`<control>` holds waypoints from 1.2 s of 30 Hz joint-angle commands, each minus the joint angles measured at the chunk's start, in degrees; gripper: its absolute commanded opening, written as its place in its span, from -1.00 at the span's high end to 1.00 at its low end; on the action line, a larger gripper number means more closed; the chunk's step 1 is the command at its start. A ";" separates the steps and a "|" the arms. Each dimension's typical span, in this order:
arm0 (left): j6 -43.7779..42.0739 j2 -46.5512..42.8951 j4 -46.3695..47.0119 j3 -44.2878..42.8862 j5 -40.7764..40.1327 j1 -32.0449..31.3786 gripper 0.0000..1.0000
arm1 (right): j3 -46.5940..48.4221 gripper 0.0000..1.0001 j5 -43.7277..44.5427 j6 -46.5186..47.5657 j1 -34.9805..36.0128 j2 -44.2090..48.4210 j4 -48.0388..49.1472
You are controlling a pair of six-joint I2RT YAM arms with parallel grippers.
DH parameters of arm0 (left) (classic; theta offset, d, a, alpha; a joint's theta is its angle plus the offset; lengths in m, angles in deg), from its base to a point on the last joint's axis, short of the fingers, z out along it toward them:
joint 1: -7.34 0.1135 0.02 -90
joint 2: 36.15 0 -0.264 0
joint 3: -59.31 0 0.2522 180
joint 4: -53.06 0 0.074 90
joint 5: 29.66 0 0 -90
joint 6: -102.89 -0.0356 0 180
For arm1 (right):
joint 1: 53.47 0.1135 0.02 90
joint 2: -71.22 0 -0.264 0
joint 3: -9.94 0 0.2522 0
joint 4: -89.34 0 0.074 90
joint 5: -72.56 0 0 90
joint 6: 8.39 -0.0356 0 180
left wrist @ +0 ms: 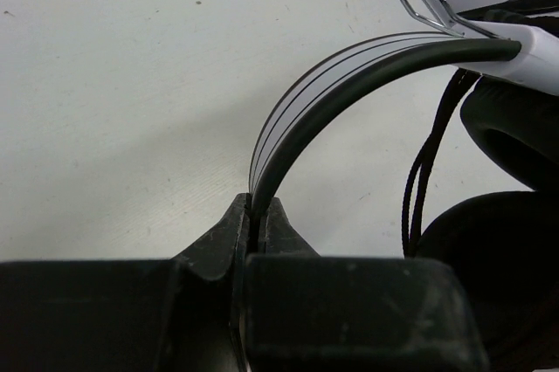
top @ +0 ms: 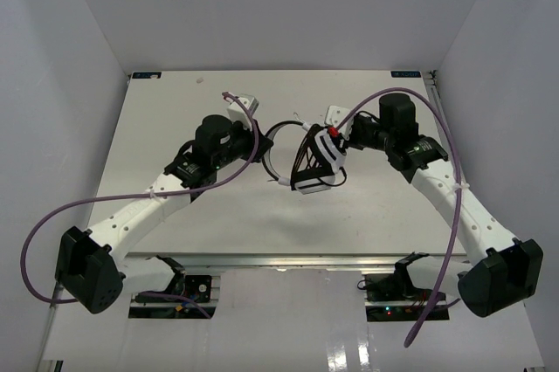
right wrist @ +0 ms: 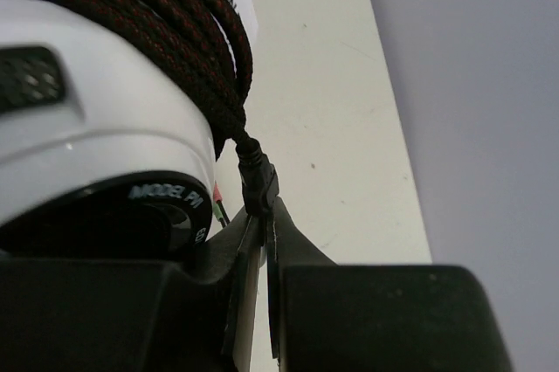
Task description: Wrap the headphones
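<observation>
Headphones (top: 316, 175) look nearly wrapped: left gripper (left wrist: 258, 219) pinches the headband (left wrist: 332, 84), right gripper (right wrist: 265, 228) pinches the cord (right wrist: 157, 5) end (coils already wound); next, tuck it in.

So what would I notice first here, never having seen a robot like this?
The headphones, gripped from both sides in the middle of the table. The left gripper pinches the thin headband. The right gripper is shut on the end of the dark braided cord, wound round a white ear cup.
</observation>
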 commanded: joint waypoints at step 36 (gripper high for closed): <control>17.51 22.48 15.51 2.82 -15.81 2.23 1.00 | -13.53 0.81 -36.74 -69.65 -8.32 -35.54 53.26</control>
